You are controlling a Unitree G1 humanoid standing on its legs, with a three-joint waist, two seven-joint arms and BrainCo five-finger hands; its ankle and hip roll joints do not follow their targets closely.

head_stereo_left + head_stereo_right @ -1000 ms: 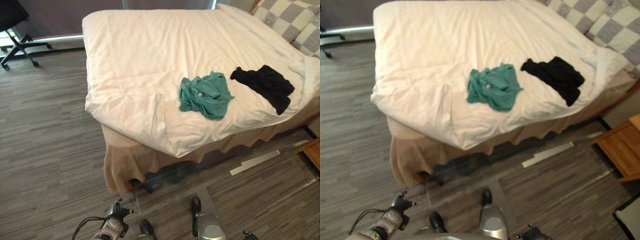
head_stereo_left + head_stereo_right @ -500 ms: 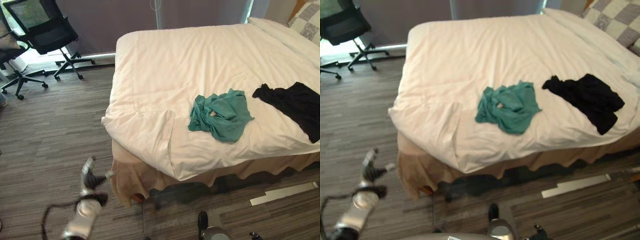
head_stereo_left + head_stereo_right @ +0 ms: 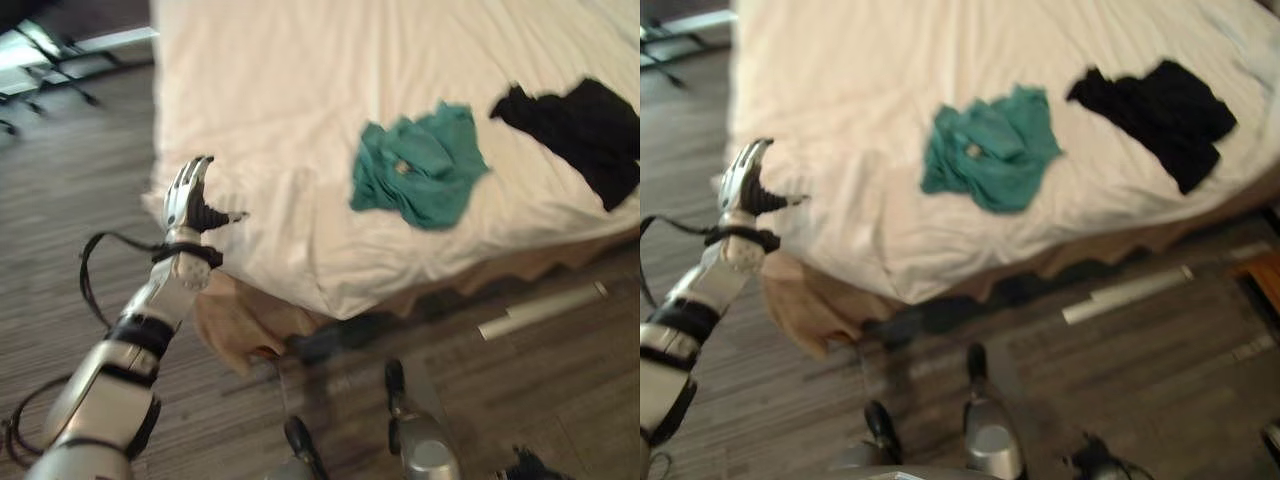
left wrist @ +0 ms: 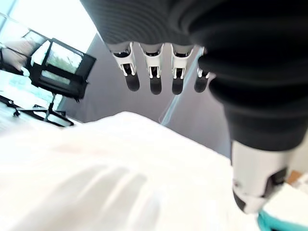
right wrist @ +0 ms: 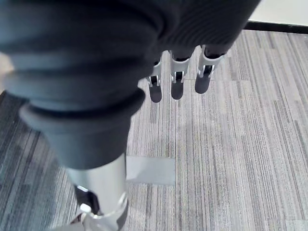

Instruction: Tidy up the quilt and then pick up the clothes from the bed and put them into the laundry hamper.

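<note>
We have our left hand (image 3: 187,200) raised at the near left corner of the quilt (image 3: 290,110), fingers straight and spread, thumb out to the side, holding nothing. In the left wrist view the fingertips (image 4: 153,85) hover over white cloth without touching it. Our right hand (image 5: 178,86) hangs over bare floor (image 5: 240,144), fingers relaxed and empty, well away from the quilt.

The quilt covers the bed, but at the corner beside our left hand it is rumpled, with a flap folded back and the tan skirt (image 3: 235,325) showing below it. That corner looks like the part to tidy, so we judge the step in hand to be the reach for it.

To do it well, we should bring the hand down onto the folded flap itself, not the flat cloth further in, and close fingers and thumb on the quilt's edge alone, leaving the skirt out of the pinch. Then we draw the edge out and down over the corner, in one slow pull, so the creases run off instead of bunching.

The clothes lie further along the quilt from that corner: the green top (image 3: 415,178) in a heap near the quilt's near edge, the black garment (image 3: 575,135) just beyond it, the two apart. A hard tug could drag or slide them, so we keep the pull gentle.
</note>
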